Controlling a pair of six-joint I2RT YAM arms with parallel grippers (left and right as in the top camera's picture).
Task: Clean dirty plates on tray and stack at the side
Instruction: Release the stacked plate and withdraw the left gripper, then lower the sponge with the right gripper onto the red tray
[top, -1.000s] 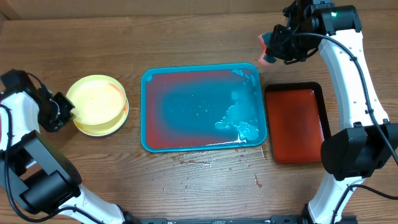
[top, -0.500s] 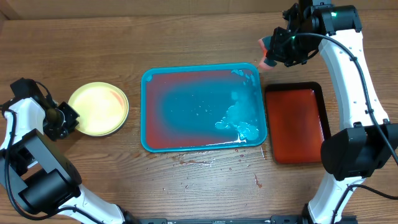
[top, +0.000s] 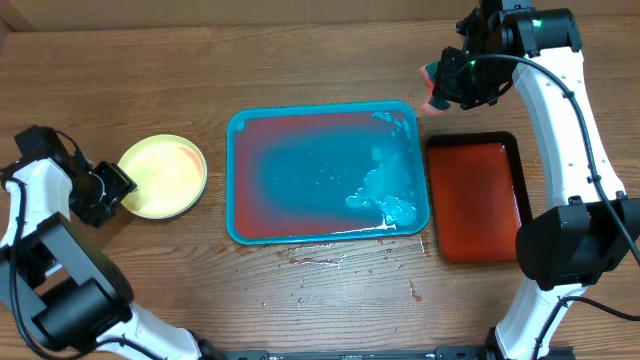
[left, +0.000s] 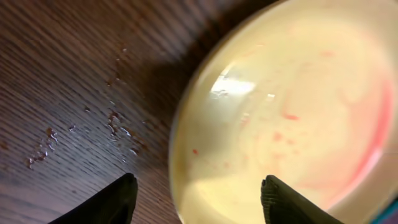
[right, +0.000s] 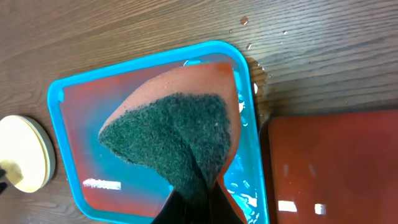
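- Step in hand, as I judge it: the end of stacking. The pale yellow-green round plates (top: 163, 177) sit on the brown wooden table (top: 300, 60), just ahead of the left gripper (top: 115, 187).
- Left jaws stand apart and grip nothing. In the wrist view the plate rim lies ahead of and between the two black fingertips (left: 121, 199). I see no contact.
- I can't tell how many plates are in the pile. The top one (left: 292, 106) shows faint pink streaks and specks.
- Water droplets (left: 118, 124) lie on the wood ahead of the left-hand finger.
- The large teal-rimmed rectangular tray (top: 320, 108) is wet and holds no plates. It is well apart from the left jaws and lies out beyond the tips of the right ones.
- The right gripper (top: 447, 80) is closed on an orange sponge with a dark green scrub face (right: 180, 143).
- The right arm is raised and folded, wrist held over the tray's far right corner, beside the small black-rimmed red tray (top: 470, 137).
- The left arm is low, reaching down at the pile's outer edge.
- Next move, my call: draw the left jaws straight back without nudging the pile. The pink traces may call for another wipe.
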